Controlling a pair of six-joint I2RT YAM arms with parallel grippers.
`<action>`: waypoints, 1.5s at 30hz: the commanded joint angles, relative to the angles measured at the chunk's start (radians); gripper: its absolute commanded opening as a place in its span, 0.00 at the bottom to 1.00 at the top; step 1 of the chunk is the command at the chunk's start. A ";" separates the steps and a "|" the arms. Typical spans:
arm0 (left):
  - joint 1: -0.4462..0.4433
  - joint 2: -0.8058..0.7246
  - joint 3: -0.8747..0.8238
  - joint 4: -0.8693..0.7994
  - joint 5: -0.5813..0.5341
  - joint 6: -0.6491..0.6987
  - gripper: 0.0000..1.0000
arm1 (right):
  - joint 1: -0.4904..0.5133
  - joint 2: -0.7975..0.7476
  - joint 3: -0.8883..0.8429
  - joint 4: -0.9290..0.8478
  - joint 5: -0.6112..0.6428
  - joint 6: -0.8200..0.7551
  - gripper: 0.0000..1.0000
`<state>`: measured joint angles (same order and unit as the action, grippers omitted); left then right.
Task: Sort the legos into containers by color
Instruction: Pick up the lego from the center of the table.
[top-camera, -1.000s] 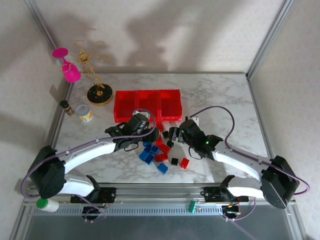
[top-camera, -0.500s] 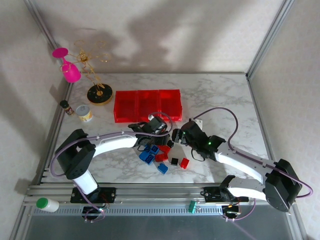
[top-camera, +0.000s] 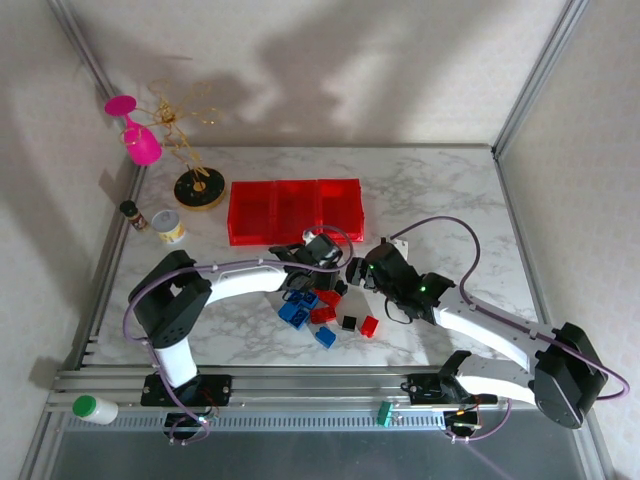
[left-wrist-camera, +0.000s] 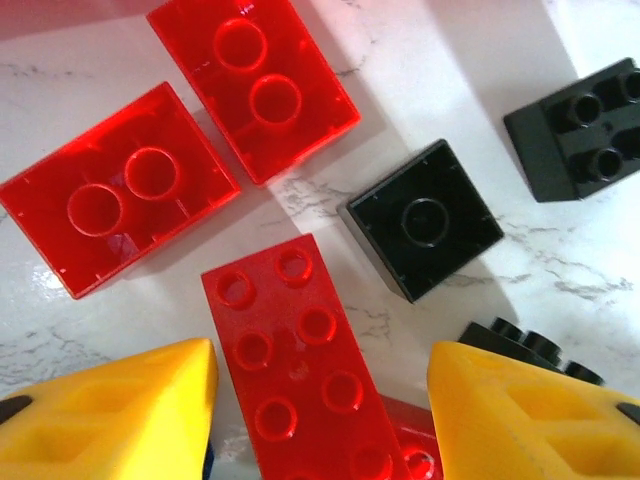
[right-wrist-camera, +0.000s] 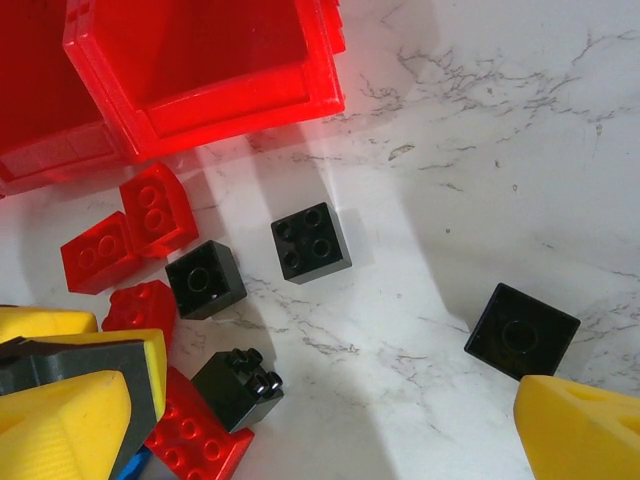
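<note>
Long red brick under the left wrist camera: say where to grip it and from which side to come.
Pinch the long red brick across its narrow width, on the two long side walls, coming straight down from above. It lies flat, studs up, and its long sides face the open fingers of the left gripper. Mind the black brick beside one finger.

Red, blue, black legos (top-camera: 323, 314) lie scattered before three red containers (top-camera: 295, 210).

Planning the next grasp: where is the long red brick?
Left wrist view: the long red brick lies between the left gripper's fingers, beside a square black brick.
</note>
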<state>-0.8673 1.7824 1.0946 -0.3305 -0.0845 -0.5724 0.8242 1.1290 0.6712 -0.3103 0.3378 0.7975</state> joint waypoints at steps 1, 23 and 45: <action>-0.007 0.031 0.025 -0.058 -0.034 -0.001 0.57 | -0.009 -0.008 -0.016 0.002 -0.004 0.008 0.99; -0.047 0.066 0.057 -0.088 -0.100 -0.024 0.46 | -0.016 0.000 -0.017 0.020 -0.013 0.002 0.99; 0.039 -0.221 0.074 -0.159 -0.282 0.013 0.33 | -0.019 -0.004 0.084 0.105 -0.112 -0.132 0.99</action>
<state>-0.8757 1.6070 1.1484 -0.4328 -0.2703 -0.5758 0.8112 1.1294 0.7101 -0.2680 0.2771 0.7280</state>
